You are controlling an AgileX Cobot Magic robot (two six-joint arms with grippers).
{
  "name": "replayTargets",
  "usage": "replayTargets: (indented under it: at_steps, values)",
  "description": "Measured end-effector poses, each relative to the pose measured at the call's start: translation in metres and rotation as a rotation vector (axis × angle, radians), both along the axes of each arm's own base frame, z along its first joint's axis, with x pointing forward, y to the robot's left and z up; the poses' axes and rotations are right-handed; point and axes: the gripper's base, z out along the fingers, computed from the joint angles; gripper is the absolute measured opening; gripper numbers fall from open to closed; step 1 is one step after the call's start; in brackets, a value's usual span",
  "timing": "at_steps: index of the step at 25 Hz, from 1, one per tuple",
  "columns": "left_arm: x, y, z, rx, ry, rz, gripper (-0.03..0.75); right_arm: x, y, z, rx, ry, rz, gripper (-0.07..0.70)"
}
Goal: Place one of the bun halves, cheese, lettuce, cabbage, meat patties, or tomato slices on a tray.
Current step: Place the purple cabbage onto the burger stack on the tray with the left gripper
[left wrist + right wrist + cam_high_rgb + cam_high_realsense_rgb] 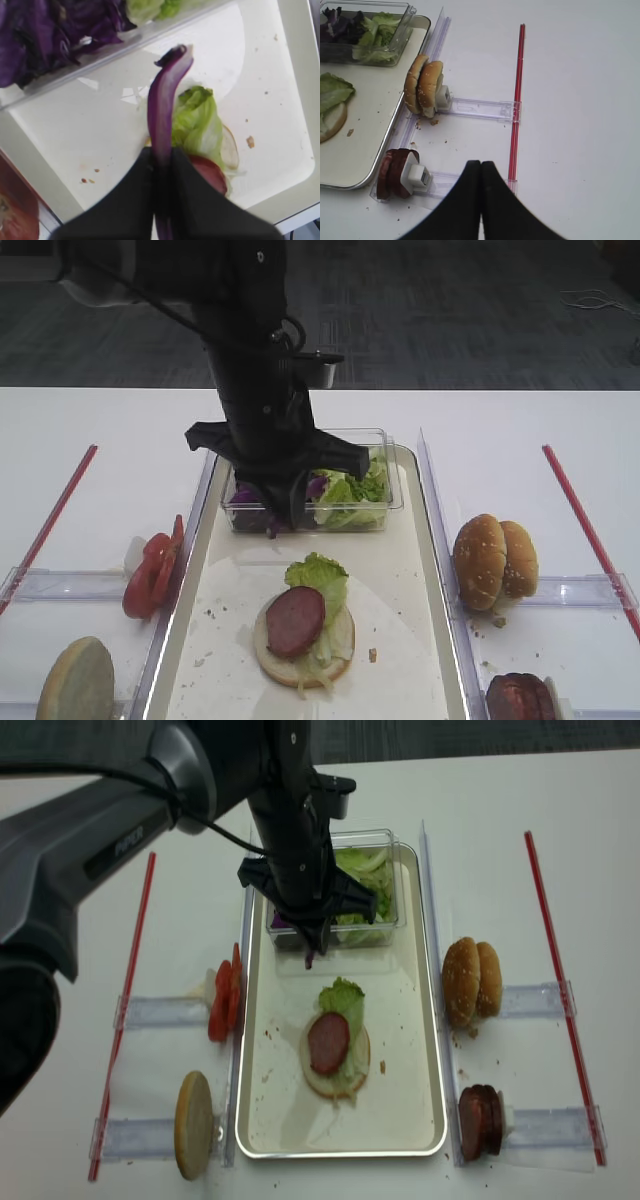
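White table — left claw (161, 165) pinching cabbage (165, 100) above tray (420, 1148).

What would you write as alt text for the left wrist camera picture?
The left tool is shut on a purple cabbage strip, above a tray holding a bun half with lettuce and meat patty.
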Motion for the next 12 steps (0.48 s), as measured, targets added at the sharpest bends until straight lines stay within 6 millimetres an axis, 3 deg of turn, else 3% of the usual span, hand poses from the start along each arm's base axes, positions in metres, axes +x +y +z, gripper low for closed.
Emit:
replayTargets:
  at_steps: [5, 12]
  values:
    - [-0.021, -0.012, -0.012, 0.041, 0.027, -0.062, 0.036, 0.0, 0.0, 0.0, 0.0, 0.0, 0.0, 0.238]
    - [-0.039, -0.031, -0.013, 0.057, 0.02, -0.127, 0.036, 0.0, 0.0, 0.0, -0.002, 0.0, 0.001, 0.238]
